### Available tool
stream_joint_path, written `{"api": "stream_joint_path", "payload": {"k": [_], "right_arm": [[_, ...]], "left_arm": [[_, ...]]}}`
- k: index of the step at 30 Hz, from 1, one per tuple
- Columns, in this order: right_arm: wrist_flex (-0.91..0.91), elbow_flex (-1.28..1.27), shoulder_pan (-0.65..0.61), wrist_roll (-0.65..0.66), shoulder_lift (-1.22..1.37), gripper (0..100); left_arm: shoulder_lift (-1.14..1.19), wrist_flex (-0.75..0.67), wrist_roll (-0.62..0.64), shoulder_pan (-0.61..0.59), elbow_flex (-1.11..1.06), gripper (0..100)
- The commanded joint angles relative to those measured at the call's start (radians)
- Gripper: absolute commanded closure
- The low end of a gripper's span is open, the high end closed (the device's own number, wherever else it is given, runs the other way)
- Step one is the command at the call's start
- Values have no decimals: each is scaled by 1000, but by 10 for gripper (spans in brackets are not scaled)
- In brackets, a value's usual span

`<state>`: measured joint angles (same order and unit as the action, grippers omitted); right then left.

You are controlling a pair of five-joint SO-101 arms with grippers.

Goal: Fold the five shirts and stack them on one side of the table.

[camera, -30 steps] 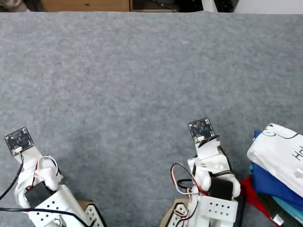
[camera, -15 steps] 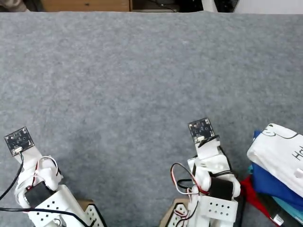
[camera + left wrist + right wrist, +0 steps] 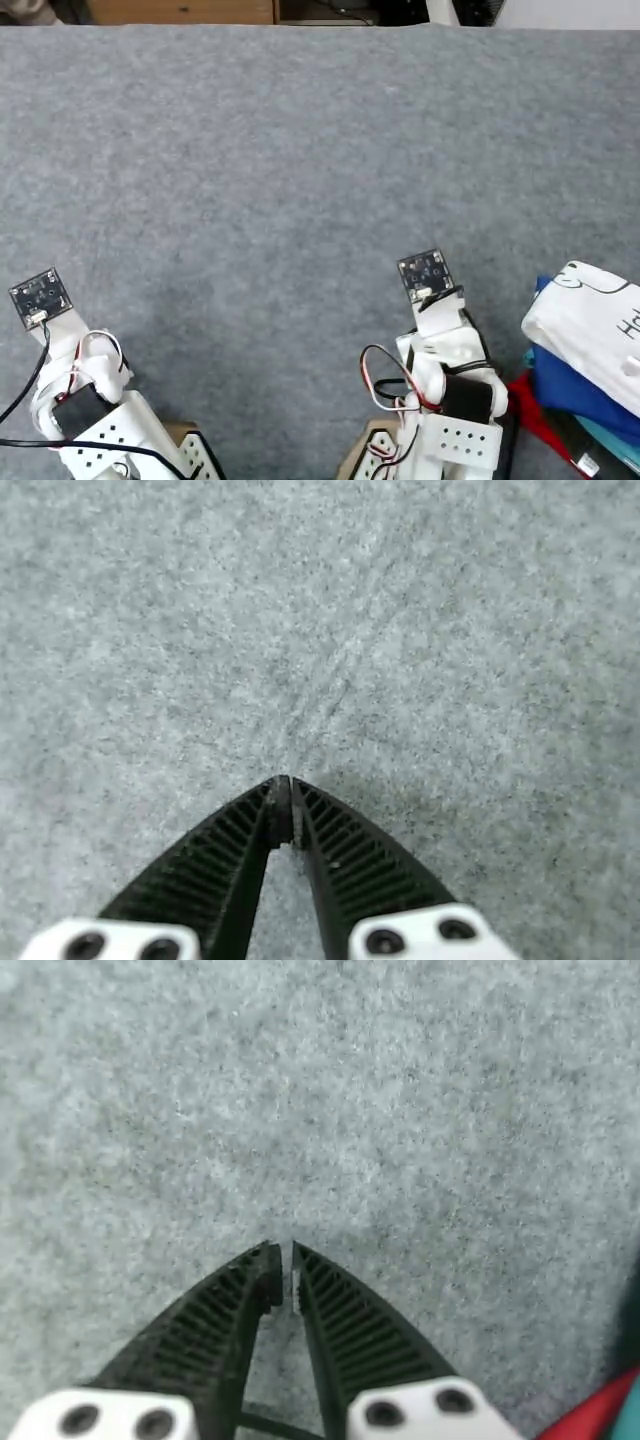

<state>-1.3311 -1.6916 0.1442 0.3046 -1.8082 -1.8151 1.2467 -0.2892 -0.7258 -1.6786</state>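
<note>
Showing, at the near left of the grey felt table [image 3: 300,150], the left arm [image 3: 75,390] folded back low, its wrist camera board facing up and loose wires looping beside the joints. Keeping the left gripper [image 3: 281,785] pressed together, ribbed black fingers [image 3: 215,865] meeting at the tips, pinching nothing, pointing down at bare felt.

Showing, right of centre along the near edge, the right arm [image 3: 445,380] folded back in the same pose, a red and black wire arching off one side. Keeping the right gripper [image 3: 282,1255] all but pressed together, a sliver of gap remaining between the tips, pinching nothing, hanging over bare felt.

Showing, at the near right edge of the table, just beside the right arm's base, the stack of shirts [image 3: 585,385], partly cut off by the picture's border. Displaying a folded white shirt [image 3: 580,325] on top, lying tilted; a blue shirt [image 3: 575,385] directly beneath; a red shirt [image 3: 527,403] poking out lower down on the side toward the arm; a teal shirt [image 3: 610,440] peeking out at the near side. Catching the red and teal edges again at one corner of the right wrist view.

Bearing, on the white shirt, a thin black line drawing and a few black letters, cut by the border and not readable whole.
</note>
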Motion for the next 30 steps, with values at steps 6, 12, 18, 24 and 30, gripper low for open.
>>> {"api": "stream_joint_path", "payload": {"k": [6, 12, 18, 24, 30], "right_arm": [[12, 1, 15, 0, -99, 964], [12, 1, 15, 0, -99, 964], [12, 1, 15, 0, -99, 964], [12, 1, 15, 0, -99, 964], [12, 1, 15, 0, -99, 964]], "left_arm": [[4, 6, -2, 38, -11, 981], [5, 8, 0, 69, -11, 981], [5, 20, 0, 69, -11, 981], [-1, 31, 0, 71, -11, 981], [-1, 31, 0, 71, -11, 981]]}}
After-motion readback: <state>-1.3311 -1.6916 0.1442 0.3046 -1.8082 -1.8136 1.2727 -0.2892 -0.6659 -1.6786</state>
